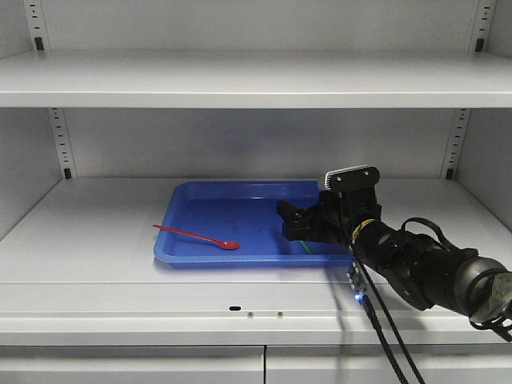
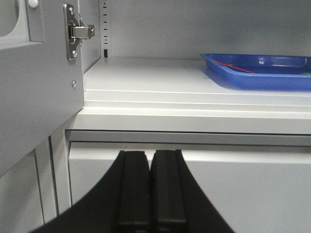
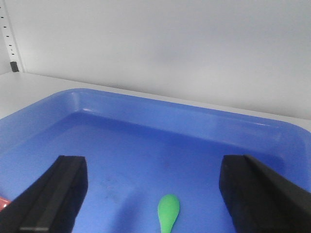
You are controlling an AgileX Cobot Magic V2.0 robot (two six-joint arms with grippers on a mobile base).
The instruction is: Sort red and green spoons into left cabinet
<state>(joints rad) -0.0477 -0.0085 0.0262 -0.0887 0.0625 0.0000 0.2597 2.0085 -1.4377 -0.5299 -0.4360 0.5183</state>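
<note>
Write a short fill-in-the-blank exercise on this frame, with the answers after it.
1. The red spoon lies in a tray coloured ____.
2. The right end effector is ____, with the green spoon lying between its fingers.
3. The left end effector is ____, outside the cabinet.
4. The tray rests on a ____ of the cabinet.

Answers: blue; open; shut; shelf

**Arm and gripper posture at the recorded moment**

The right arm (image 1: 424, 268) reached in from the lower right, wrist roughly level. The right gripper (image 3: 150, 194) had its fingers (image 3: 53, 194) spread wide apart (nothing was clasped between them). The left gripper (image 2: 149, 189) pointed forward with its fingers (image 2: 133, 189) pressed together, empty.
</note>
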